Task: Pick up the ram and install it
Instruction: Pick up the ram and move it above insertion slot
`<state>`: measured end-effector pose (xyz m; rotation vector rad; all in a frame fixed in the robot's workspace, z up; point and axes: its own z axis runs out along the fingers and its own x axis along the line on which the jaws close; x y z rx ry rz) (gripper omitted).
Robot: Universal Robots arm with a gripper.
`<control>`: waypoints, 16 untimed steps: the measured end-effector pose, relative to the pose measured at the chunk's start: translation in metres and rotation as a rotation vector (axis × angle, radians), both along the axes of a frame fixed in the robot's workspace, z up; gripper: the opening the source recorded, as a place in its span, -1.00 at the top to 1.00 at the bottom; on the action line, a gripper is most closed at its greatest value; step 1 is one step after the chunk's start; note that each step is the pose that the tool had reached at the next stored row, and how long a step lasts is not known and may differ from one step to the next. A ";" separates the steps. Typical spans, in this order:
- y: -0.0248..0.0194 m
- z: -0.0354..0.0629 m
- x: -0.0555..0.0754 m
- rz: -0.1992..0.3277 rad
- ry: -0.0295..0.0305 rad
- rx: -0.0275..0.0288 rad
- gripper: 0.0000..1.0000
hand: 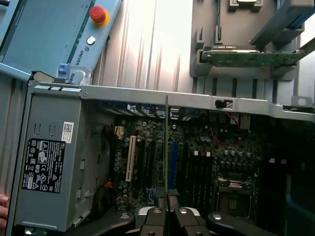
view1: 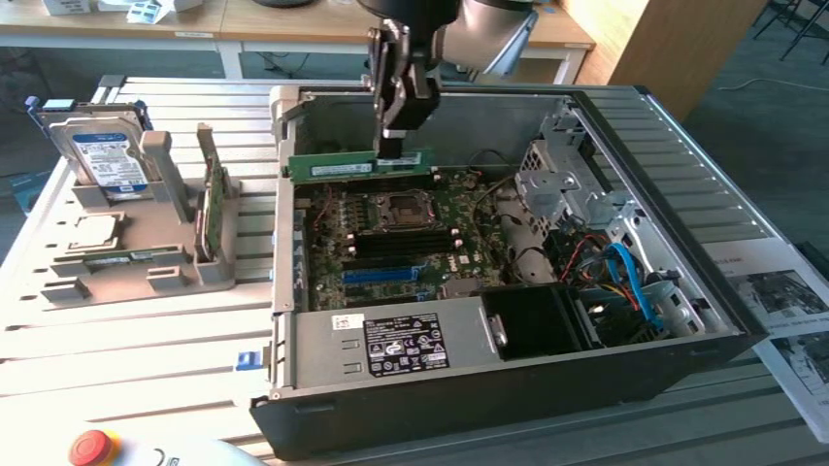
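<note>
The ram (view1: 356, 166), a long narrow flat green circuit-board stick w/ dark chips and a pale label, hangs in the air above the open black-and-grey desktop computer case (view1: 725, 320). It sits over the big green motherboard (view1: 473, 243), between the grey boxy PSU (view1: 388, 340) and the square metal CPU socket (view1: 395, 209). The dark two-finger gripper (view1: 402, 150) has its jaws clamped on the stick's upper edge, so the contact edge faces down and is free, prob. to meet a slot. In the wrist view the stick reads edge-on, parallel w/ the long black slots (hand: 199, 177), and is not yet seated. A matching green stick (view1: 208, 209) stands in the grey plastic holder (view1: 169, 262) on the pale slatted tabletop (view1: 130, 330), beside the case. The silver-grey arm (view1: 486, 29) comes in from above, wrist approx vertical, fingers pointing straight down.
</note>
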<state>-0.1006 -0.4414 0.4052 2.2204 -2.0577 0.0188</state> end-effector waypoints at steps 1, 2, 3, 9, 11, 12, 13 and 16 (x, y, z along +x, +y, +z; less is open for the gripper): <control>-0.0004 0.0000 0.005 0.000 0.0001 0.0000 0.76; -0.0007 0.0000 0.009 0.000 0.0000 0.0000 0.76; -0.0011 0.0000 0.013 0.000 0.0000 0.0001 0.76; -0.0026 0.0000 0.041 0.000 0.0000 0.0000 0.76; -0.0029 0.0000 0.050 0.000 0.0000 0.0000 0.76; -0.0030 0.0000 0.053 0.000 0.0000 -0.0001 0.76; -0.0030 0.0001 0.055 0.000 0.0000 -0.0001 0.76; -0.0030 -0.0001 0.056 0.000 -0.0001 0.0001 0.76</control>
